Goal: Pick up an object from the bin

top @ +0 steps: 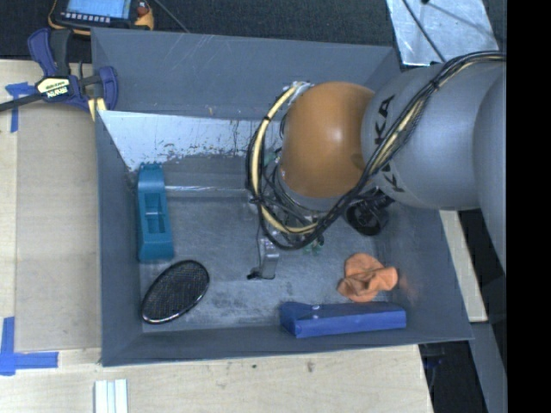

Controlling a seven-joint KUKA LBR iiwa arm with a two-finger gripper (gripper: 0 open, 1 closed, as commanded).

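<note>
Tool (265, 263) low over bare bin floor (215, 235), open or closed impossible to tell. Rightward, orange crumpled lump (368, 278): probably soft, light; best pinched across folds.

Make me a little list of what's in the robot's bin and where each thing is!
bin: grey metal
blue block: along the left wall
black oval mesh thing: lower left corner, just below the blue block
long blue bar: lying along the bottom wall
crumpled orange thing: right side, just above the bar
arm: comes in from the right, its orange cover over the middle
</note>
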